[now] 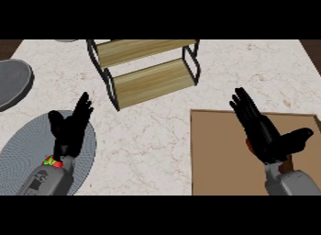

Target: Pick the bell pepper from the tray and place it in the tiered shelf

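The brown tray (217, 151) lies on the counter at the lower right. My right hand (268, 137) hovers over its middle, fingers straight and pointing away, thumb spread to the right. A small orange-red sliver (248, 145) peeks out at the hand's left edge; it may be the bell pepper, the rest hidden under the palm. The tiered shelf (150, 78), two wooden boards in a black wire frame, stands at the top centre. My left hand (69, 126) rests open at the lower left, fingers up.
A round grey ribbed mat (21, 156) lies under the left forearm. A dark grey plate (4, 85) sits at the far left edge. Bare marble counter (150, 137) separates the mat, shelf and tray.
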